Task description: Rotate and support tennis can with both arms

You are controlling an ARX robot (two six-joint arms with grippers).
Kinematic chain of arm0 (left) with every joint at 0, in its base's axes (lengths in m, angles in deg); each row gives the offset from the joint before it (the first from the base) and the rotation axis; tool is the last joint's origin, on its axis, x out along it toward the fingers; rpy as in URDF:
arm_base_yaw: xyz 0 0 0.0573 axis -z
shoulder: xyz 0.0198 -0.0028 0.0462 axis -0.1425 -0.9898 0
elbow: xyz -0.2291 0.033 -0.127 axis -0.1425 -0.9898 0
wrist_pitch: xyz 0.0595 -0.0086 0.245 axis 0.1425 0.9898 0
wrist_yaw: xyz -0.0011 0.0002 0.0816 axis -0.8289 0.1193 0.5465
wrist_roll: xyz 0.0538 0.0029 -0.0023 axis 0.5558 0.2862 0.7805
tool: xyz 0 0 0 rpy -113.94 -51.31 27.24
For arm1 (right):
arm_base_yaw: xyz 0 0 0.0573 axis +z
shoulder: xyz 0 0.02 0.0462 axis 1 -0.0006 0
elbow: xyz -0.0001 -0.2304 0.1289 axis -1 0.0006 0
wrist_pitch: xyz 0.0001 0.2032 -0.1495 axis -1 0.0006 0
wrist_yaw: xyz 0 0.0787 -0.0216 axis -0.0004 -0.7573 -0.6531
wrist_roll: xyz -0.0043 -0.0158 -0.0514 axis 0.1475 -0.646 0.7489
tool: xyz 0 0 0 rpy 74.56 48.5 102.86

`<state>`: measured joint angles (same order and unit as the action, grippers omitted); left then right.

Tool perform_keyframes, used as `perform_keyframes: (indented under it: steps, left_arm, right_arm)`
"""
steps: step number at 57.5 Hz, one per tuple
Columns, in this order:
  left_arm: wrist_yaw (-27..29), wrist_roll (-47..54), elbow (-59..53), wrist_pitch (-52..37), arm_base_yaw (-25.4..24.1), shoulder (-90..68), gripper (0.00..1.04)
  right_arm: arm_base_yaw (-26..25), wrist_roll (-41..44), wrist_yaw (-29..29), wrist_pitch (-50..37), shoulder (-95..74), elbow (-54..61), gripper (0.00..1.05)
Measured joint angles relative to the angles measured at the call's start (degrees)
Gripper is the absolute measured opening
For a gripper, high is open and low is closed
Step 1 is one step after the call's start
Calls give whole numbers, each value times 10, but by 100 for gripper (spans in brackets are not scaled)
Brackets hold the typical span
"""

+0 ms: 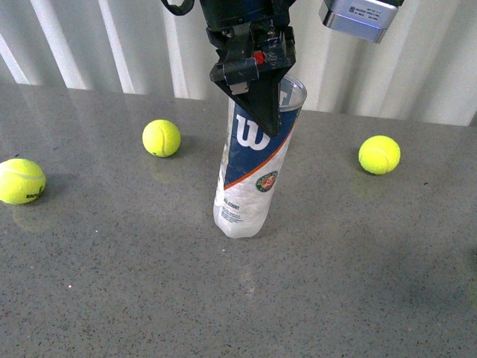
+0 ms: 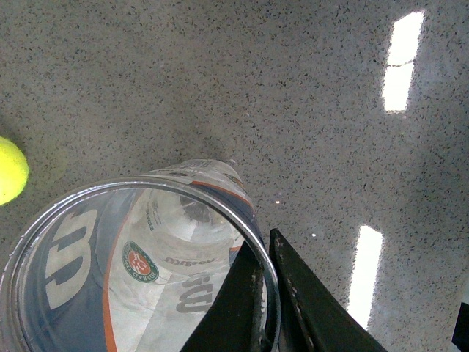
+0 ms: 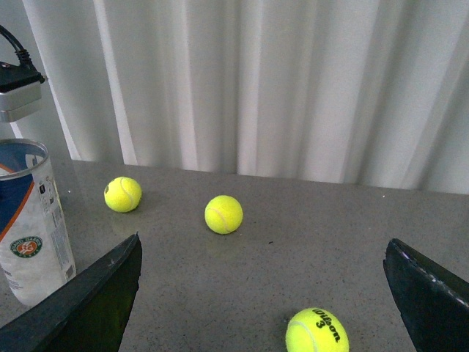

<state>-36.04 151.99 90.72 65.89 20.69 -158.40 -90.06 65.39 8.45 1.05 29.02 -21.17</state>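
The tennis can [image 1: 250, 175] stands almost upright on the grey table, leaning slightly, open top up, with its navy-and-white label, white W and orange stripe facing me. My left gripper [image 1: 257, 104] comes down from above and is shut on the can's top rim. In the left wrist view its black fingers [image 2: 308, 301] pinch the rim, one inside and one outside the can [image 2: 139, 264]. My right gripper [image 3: 264, 293] is open and empty, off to one side of the can [image 3: 29, 227]; it is almost wholly out of the front view.
Yellow-green tennis balls lie on the table: one at the far left [image 1: 21, 181], one left of the can [image 1: 162, 138], others to its right [image 1: 379, 154]. White curtains hang behind the table's far edge. The right wrist view shows three balls [image 3: 223, 214].
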Motion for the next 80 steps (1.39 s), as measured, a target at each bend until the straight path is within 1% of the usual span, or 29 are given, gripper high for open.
perform_keyframes:
  steps: [8,18,30,46,50,51,53,58,60,64,66,69,74,80]
  left_arm:
    - [-28,-18,16,0,1,-11,4]
    - [-33,-33,17,-8,1,-14,4]
    - [-32,-43,1,-41,-2,-14,4]
    - [-35,-50,-20,-52,-7,-14,47]
    - [-36,-55,-24,-57,-9,-14,61]
    - [-37,-55,-24,-57,-10,-14,66]
    - [-37,-56,-25,-57,-10,-14,70]
    - [-39,-57,-25,-56,-11,-11,84]
    - [-39,-57,-25,-56,-11,-10,88]
    - [-46,-57,-25,-56,-11,-5,99]
    - [-50,-59,-25,-55,-11,-4,100]
    - [-59,-64,-18,-50,-13,-1,97]
    - [-70,-69,-4,-44,-15,5,98]
    - [-106,-81,23,-35,-20,19,98]
  right_arm:
    - [0,0,0,0,0,0,98]
    - [0,0,0,0,0,0,98]
    - [0,0,0,0,0,0,98]
    - [0,0,0,0,0,0,98]
    - [0,0,0,0,0,0,98]
    - [0,0,0,0,0,0,98]
    - [0,0,0,0,0,0,98]
    - [0,0,0,0,0,0,98]
    - [0,0,0,0,0,0,98]
    - [0,0,0,0,0,0,98]
    - [0,0,0,0,0,0,98]
    - [0,0,0,0,0,0,98]
    - [0,0,0,0,0,0,98]
    - [0,0,0,0,0,0,98]
